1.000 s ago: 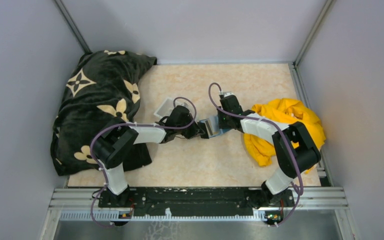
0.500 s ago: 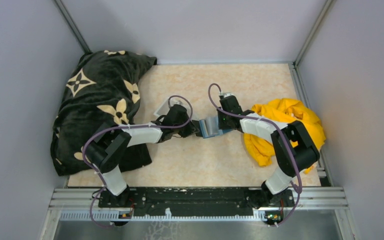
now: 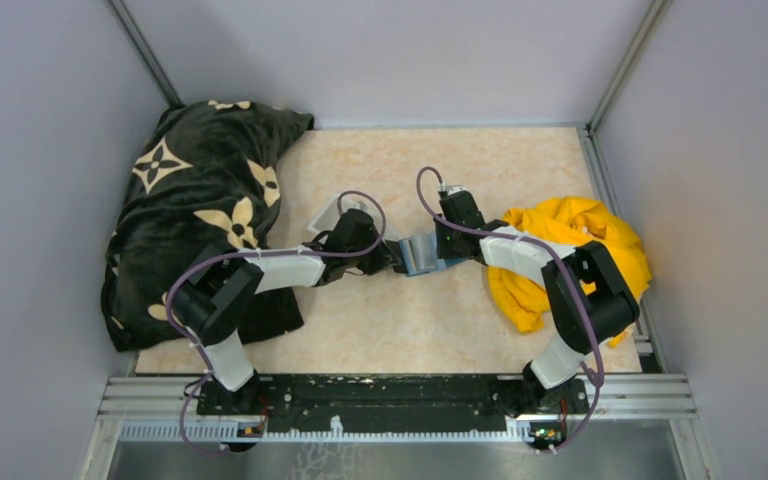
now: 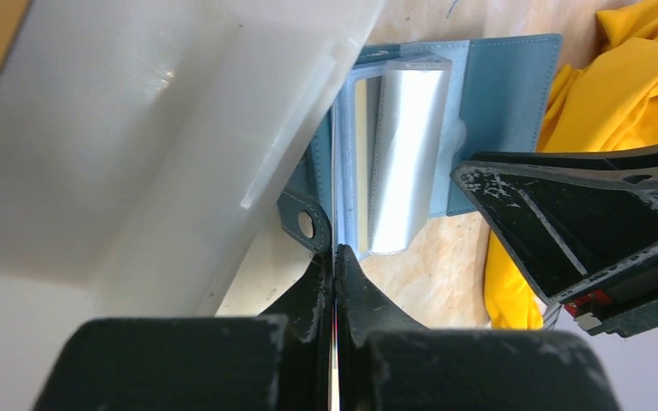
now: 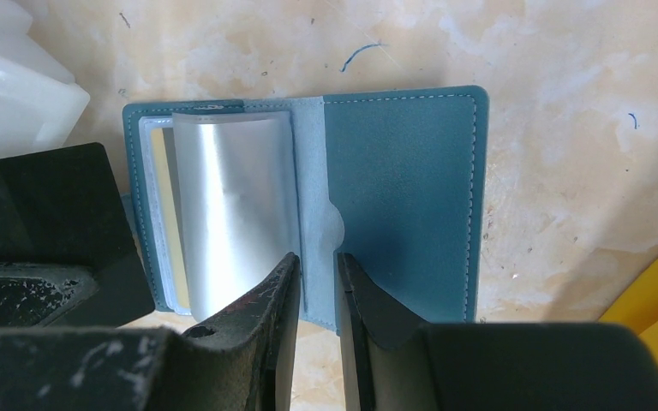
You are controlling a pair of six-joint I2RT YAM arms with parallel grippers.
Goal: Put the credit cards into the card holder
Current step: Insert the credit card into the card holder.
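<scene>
The teal card holder (image 5: 403,188) lies open on the table, also seen in the top view (image 3: 422,252) and the left wrist view (image 4: 501,103). Its clear sleeves (image 5: 231,205) bulge upward, and a yellow-tan card (image 5: 161,205) sits in a left-hand slot. My left gripper (image 4: 334,253) is shut on a thin card (image 4: 334,342) seen edge-on, its tip at the holder's left edge. In the top view the left gripper (image 3: 388,258) is just left of the holder. My right gripper (image 5: 317,257) is nearly closed, with the holder's middle strip between its fingers, and shows in the top view (image 3: 447,243) too.
A clear-white plastic tray (image 3: 332,212) stands just behind the left gripper and fills the left of the left wrist view (image 4: 137,128). A black patterned blanket (image 3: 200,190) covers the left side. A yellow cloth (image 3: 570,245) lies at the right under the right arm.
The left arm's elbow has swung left and its gripper has shifted slightly left. The holder lies flatter than a second ago. The right arm has not moved.
</scene>
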